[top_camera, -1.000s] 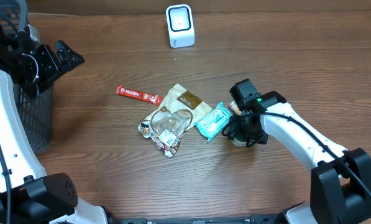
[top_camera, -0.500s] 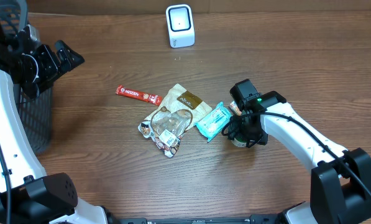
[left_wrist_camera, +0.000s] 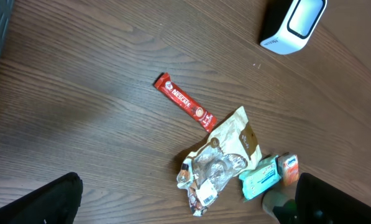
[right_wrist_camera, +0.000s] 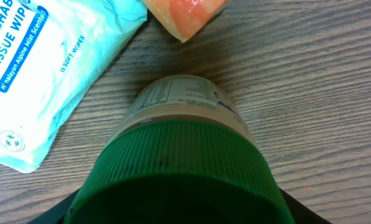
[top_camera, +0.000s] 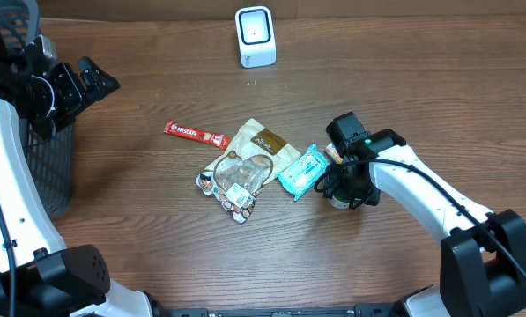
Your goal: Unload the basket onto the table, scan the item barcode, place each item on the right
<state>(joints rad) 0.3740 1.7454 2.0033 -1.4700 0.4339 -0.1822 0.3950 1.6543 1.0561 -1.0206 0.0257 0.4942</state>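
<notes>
Right claw (top_camera: 344,187), nearest the robot, grasps a jar (right_wrist_camera: 184,106) by its green lid (right_wrist_camera: 179,168); the jar stands on the wooden table (top_camera: 439,97), its printed label facing the far edge. Just beside it lie a teal pack of wipes (top_camera: 303,171) and an orange packet (right_wrist_camera: 184,15). Next to the wipes is a crumpled snack bag (top_camera: 240,172). Beyond that is a red coffee stick (top_camera: 195,134). At the far edge stands a white scanner (top_camera: 255,36), well apart from the jar. Left claw (top_camera: 102,75), released and empty, hangs beside a dark basket (top_camera: 47,167).
</notes>
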